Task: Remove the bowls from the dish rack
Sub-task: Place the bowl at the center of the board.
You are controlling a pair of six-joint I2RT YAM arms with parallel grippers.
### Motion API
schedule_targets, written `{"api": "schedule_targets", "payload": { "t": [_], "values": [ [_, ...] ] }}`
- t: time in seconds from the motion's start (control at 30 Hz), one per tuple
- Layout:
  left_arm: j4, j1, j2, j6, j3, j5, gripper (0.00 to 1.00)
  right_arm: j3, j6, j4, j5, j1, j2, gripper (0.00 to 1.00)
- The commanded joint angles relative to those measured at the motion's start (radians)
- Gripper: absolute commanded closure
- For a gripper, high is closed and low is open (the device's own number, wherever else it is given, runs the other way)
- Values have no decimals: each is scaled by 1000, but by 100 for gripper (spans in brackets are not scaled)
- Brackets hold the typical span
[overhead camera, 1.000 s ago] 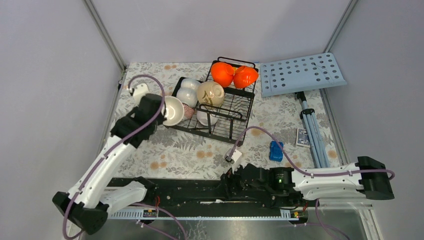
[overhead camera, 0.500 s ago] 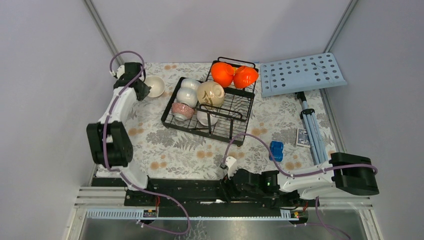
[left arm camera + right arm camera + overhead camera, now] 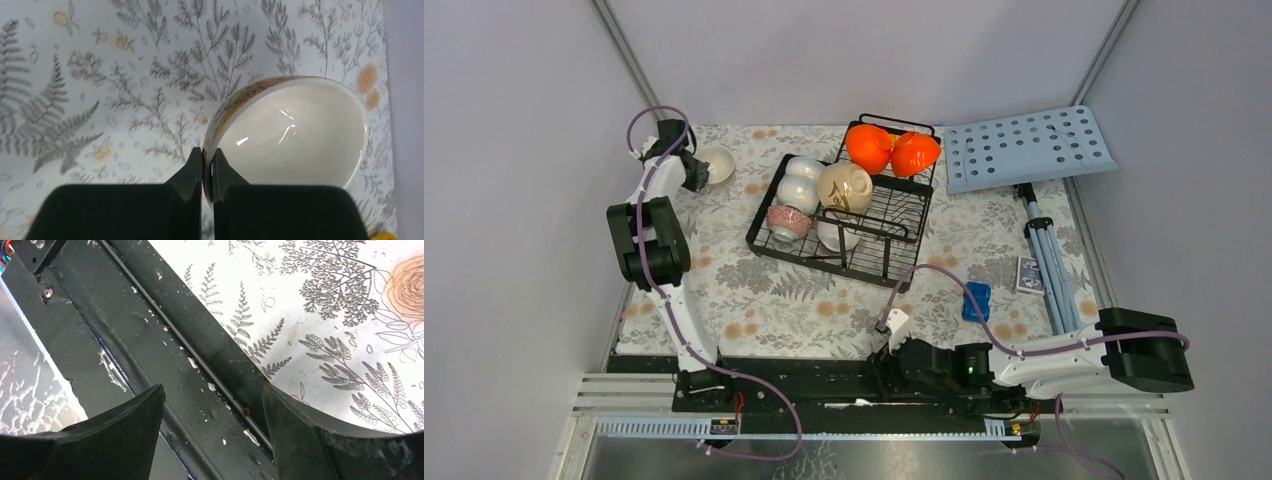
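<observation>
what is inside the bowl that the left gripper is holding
Nothing shows inside the bowl, only its glossy cream surface with light glints. The left gripper, shut on the rim, and its black body cover the bowl's lowest near edge, so that strip cannot be checked.

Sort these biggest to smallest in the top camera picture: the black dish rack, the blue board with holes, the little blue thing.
1. The dish rack.
2. The blue board, though it sits raised on a stand, nearer the camera.
3. The little blue thing, clearly smallest.
</observation>
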Motion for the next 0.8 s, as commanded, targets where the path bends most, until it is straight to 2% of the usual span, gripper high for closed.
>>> {"api": "schedule_targets", "payload": {
  "t": [0.0,0.33,0.63,0.67,0.77],
  "values": [
    [13,2,79,-52,178,-11,100,-21,26,-5,70,8,-38,22],
    [-96,1,217,-111,302,-35,100,-9,44,-26,94,8,-20,22],
    [-118,1,226,-119,292,-81,100,-15,44,-32,108,8,-35,21],
    [-118,2,227,-118,292,-80,98,-14,44,-32,108,7,-34,21],
    [-111,1,226,-112,293,-62,84,-10,42,-35,111,8,-31,21]
  ]
}}
